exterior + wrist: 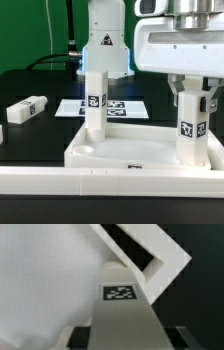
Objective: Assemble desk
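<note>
Two legs stand upright in the tabletop (pixel 140 150) in the exterior view: one (pixel 95 100) toward that view's left, at a far corner, the other (pixel 190 122) at the right, under the gripper (pixel 190 92). A third leg (pixel 25 108) lies flat on the black table (pixel 30 135), well apart to the left. The marker board (pixel 120 106) lies behind the tabletop. The long white rail (pixel 60 180) runs along the tabletop's near edge, touching it. A fourth leg, most likely, is just in view, cut off at the exterior view's far left edge.

Exterior, tool: the fingers straddle the top of the right leg; pads appear to touch its sides. Narrow opening, about the leg's width. I judge it closed on the leg, though how firmly it presses cannot be told.

Risk, as judgement: this leg looks part-way seated. If it is tilted in its socket when turned or pushed, it could bind, or the tabletop could lift or drift off the rail. Letting go early could leave it loose.

Wrist view: the held leg (pixel 122 308) fills the centre, its tag facing the camera, running down to a tabletop corner (pixel 150 258). Dark finger shapes (pixel 185 333) flank it at the frame's edge; contact is not clear here. The white tabletop floor is blurred.
</note>
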Robot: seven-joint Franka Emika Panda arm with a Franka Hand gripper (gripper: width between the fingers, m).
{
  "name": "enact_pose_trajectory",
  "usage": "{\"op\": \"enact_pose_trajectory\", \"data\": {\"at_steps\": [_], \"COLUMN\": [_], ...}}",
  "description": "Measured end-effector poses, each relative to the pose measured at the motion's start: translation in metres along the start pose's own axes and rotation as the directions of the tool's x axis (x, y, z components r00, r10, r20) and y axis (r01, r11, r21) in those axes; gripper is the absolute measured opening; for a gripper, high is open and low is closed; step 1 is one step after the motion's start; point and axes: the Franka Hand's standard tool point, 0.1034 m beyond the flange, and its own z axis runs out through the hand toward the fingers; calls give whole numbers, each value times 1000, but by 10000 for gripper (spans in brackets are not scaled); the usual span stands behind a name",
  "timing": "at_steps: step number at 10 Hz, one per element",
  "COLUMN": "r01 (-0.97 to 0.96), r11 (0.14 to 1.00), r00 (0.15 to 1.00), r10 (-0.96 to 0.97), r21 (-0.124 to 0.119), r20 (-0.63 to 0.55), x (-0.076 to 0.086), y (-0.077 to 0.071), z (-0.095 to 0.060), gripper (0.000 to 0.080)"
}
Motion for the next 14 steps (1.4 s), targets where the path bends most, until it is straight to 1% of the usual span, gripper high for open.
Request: {"op": "enact_pose_trajectory", "data": {"at_steps": [2, 5, 6, 7, 8, 9, 10, 11, 12, 14], "r01": [-153, -337, -375, -362, -320, -290, -210, -95, 5, 180], "r11": [988, 941, 927, 932, 947, 957, 978, 995, 1000, 984], "r00": [988, 941, 926, 931, 947, 956, 977, 995, 999, 983], "r10": [153, 337, 375, 362, 320, 290, 210, 95, -5, -181], "r21": [-12, -13, -14, -13, -10, -8, -6, -3, 0, 6], "r20": [25, 39, 39, 38, 38, 38, 37, 37, 35, 32], "x": [0, -2, -2, -2, -1, -1, -1, -3, -5, -7], "y": [0, -1, -1, -1, -1, 0, -1, -2, -3, -5], "z": [0, 0, 0, 0, 0, 0, 0, 0, -1, -2], "gripper": [291, 291, 291, 311, 311, 494, 494, 615, 639, 648]}}
